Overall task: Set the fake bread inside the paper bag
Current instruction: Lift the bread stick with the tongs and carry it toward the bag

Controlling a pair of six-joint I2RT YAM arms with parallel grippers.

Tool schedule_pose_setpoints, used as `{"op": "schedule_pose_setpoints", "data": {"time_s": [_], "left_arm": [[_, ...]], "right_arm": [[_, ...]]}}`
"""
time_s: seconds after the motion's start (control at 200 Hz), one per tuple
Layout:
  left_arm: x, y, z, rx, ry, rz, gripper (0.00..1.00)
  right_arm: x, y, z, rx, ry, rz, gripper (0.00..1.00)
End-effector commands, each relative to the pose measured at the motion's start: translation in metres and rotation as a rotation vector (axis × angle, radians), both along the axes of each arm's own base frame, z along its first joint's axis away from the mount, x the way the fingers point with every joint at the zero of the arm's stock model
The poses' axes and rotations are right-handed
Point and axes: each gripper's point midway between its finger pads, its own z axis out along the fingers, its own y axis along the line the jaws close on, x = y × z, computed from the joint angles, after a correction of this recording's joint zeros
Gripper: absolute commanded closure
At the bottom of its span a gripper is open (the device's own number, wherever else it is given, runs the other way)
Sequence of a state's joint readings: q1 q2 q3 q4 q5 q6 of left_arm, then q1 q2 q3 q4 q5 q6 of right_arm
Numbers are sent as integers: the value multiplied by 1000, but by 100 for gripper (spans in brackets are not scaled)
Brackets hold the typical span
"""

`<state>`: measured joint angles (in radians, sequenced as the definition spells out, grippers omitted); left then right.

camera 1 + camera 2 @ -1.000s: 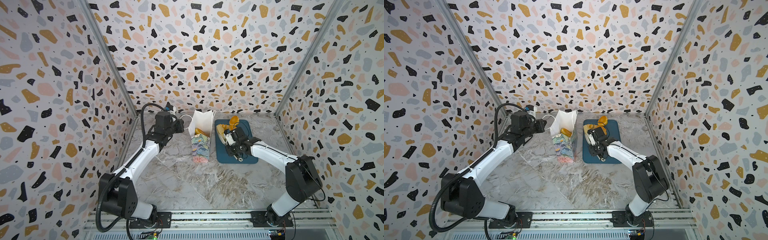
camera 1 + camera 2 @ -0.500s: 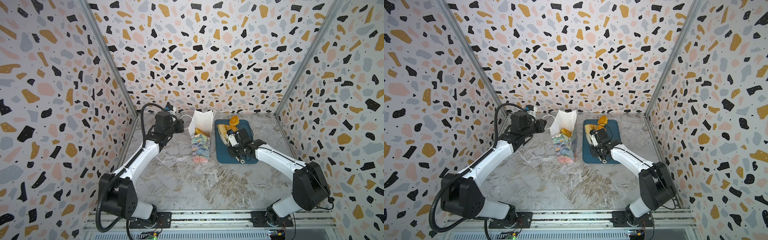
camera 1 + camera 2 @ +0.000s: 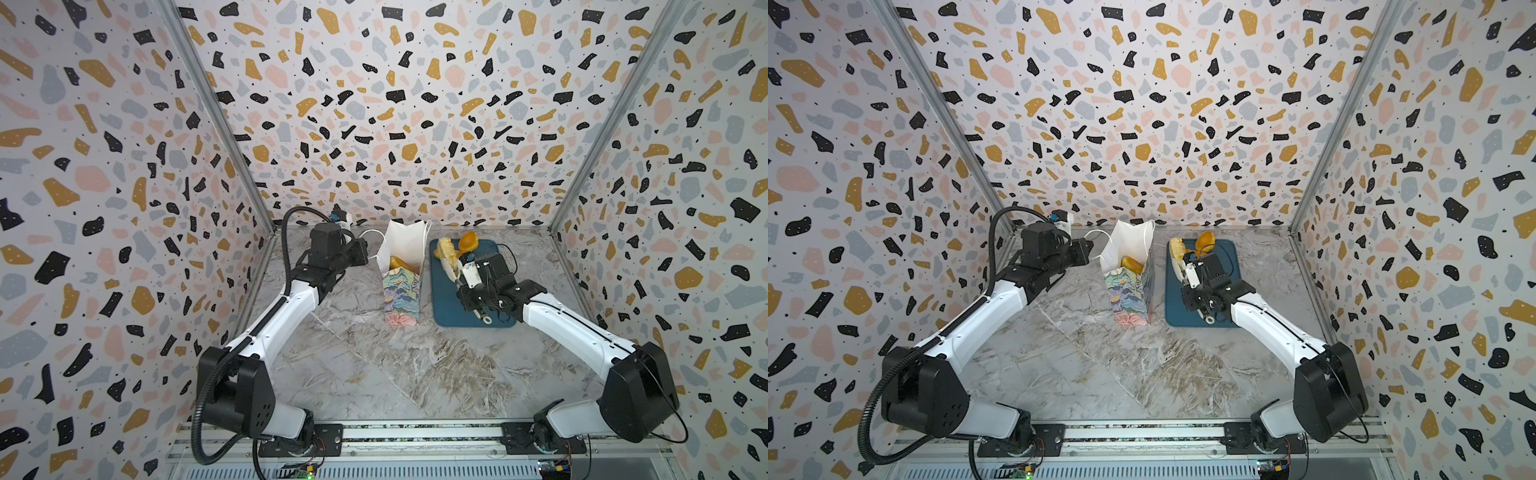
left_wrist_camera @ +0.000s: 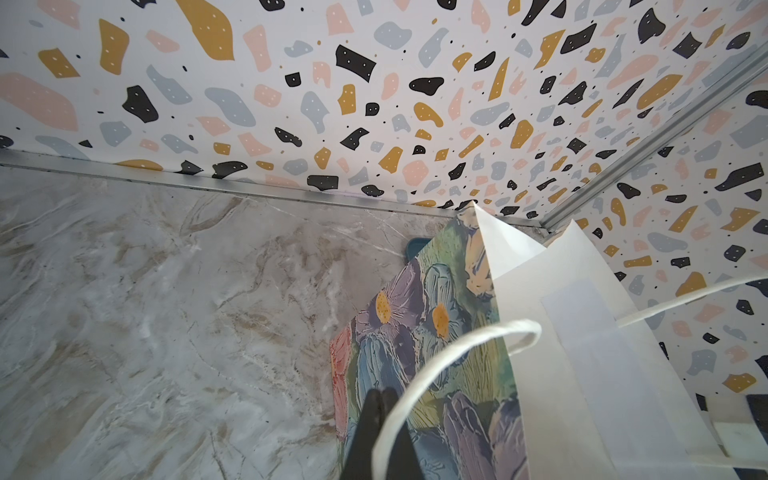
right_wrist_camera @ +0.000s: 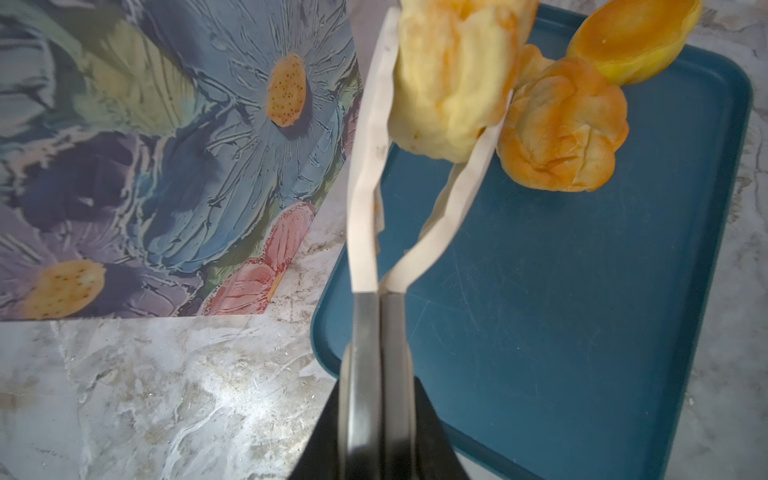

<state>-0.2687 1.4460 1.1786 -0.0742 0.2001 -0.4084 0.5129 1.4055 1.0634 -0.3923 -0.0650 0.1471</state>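
The paper bag (image 3: 401, 291) (image 3: 1133, 297) stands upright and open in the middle, with one golden bread (image 3: 399, 262) (image 3: 1131, 264) showing inside. My left gripper (image 3: 362, 257) (image 4: 380, 401) is shut on the bag's white cord handle (image 4: 453, 349) at the bag's left. My right gripper (image 3: 469, 276) (image 5: 378, 399) is shut on a pair of tongs (image 5: 365, 216). Their white tips clamp a pale ridged loaf (image 5: 453, 75) (image 3: 446, 254) above the teal tray's (image 5: 582, 311) back left corner, beside the bag. A round bun (image 5: 636, 37) (image 3: 468, 240) and a folded bread (image 5: 565, 124) lie on the tray.
The teal tray (image 3: 449, 309) (image 3: 1177, 307) lies right of the bag, close to the back wall. Patterned walls close in the back and both sides. Bare marble floor (image 3: 395, 374) stretches from the bag to the front rail.
The right arm's elbow has swung outward to the right, while the tongs keep the pale loaf near the tray's back left. The left arm and the bag have not moved.
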Motion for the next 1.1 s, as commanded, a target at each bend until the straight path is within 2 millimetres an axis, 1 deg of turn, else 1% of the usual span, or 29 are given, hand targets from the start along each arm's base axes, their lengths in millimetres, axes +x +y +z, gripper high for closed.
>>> {"op": "schedule_pose_setpoints", "data": {"time_s": [0.0,0.345,0.491,0.816,1.096], "left_arm": [[2,2,18,-7,-45,1,100],[2,2,19,-7,-48,1,100],[2,2,19,-7,-50,2,100],[2,3,21,-6,-53,4,100],[1,2,21,-7,-51,2,100]], "right_arm": [[6,8,44,85,-91,-1,98],[3,13,84,173,-148,1,99],[3,13,95,189,-161,-2,100],[2,14,127,237,-214,-2,100],[2,16,147,275,-244,-2,100]]}}
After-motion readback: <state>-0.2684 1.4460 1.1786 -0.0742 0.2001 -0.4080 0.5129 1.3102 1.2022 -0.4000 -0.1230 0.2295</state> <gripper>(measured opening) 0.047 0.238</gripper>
